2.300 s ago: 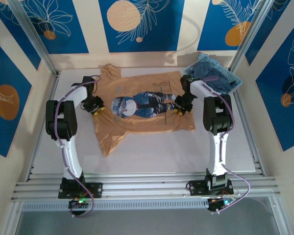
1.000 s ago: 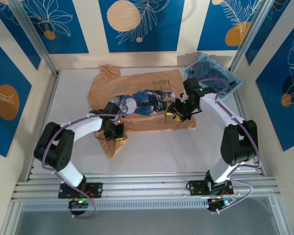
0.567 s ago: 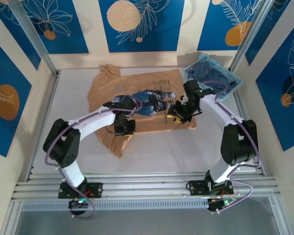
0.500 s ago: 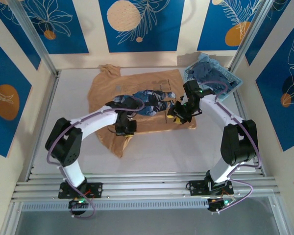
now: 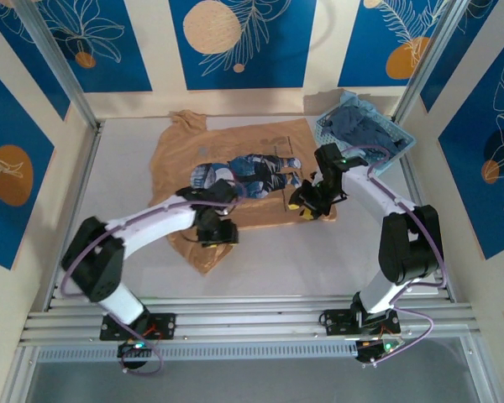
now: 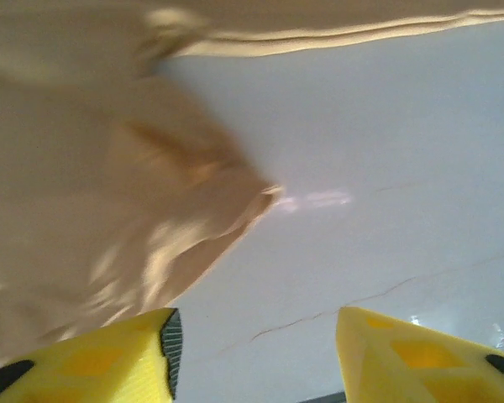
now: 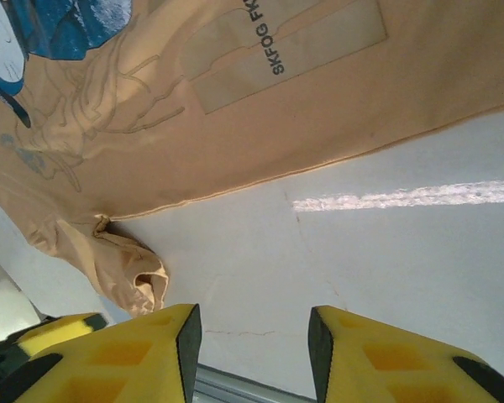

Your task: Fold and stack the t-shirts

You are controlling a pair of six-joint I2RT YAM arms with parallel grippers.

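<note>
The left gripper (image 6: 256, 329) stood open and empty, the tan-orange t-shirt (image 6: 109, 210) at its ten o'clock; the right gripper (image 7: 252, 326) gaped empty, shirt hem at twelve.

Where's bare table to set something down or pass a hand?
Free: the near strip of table between the tan t-shirt hem and the arm bases; the left margin between shirt and frame. Crowded: far centre under the shirt, left hand and right hand at its near edge; basket fills the far-right corner.
</note>
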